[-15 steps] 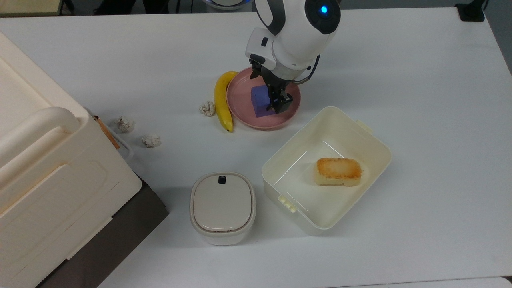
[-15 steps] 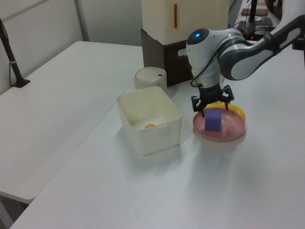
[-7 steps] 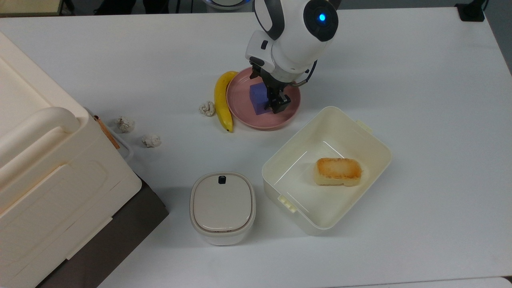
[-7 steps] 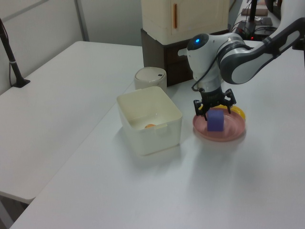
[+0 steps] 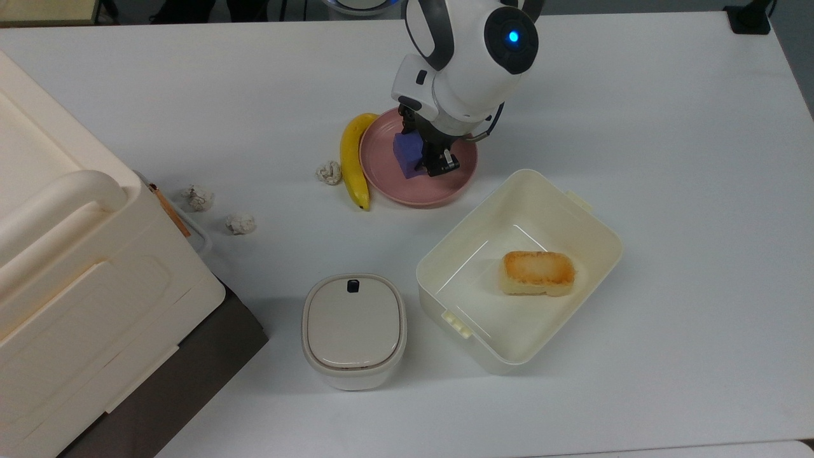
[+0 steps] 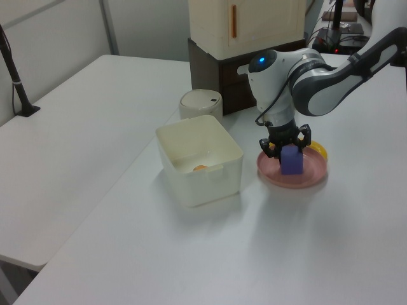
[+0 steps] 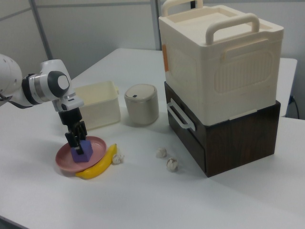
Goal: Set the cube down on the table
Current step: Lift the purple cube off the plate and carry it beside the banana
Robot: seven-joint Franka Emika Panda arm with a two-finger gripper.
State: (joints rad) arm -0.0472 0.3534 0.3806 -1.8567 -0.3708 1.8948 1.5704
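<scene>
At the top view's left, beside the round pink plate (image 5: 388, 178), you have a yellow banana (image 5: 353, 159) lying against the rim, with a crumpled white scrap (image 5: 329, 172) just past it. On the plate itself sits the small purple-blue matte cube (image 5: 407, 152), and the arm's black two-finger gripper (image 5: 427, 151) is down over it, one finger at each side. You look to be at the grasp step: the fingers bracket the cube closely and seem to be pinching it, though whether it has left the plate I cannot tell. To the top view's right stands the open cream plastic bin (image 5: 572, 210) holding a toasted golden bread block (image 5: 539, 272). Your next move calls for a straight lift clear of the plate's rim, then a carry to a bare patch of the white table (image 5: 668, 127), away from banana and bin.
</scene>
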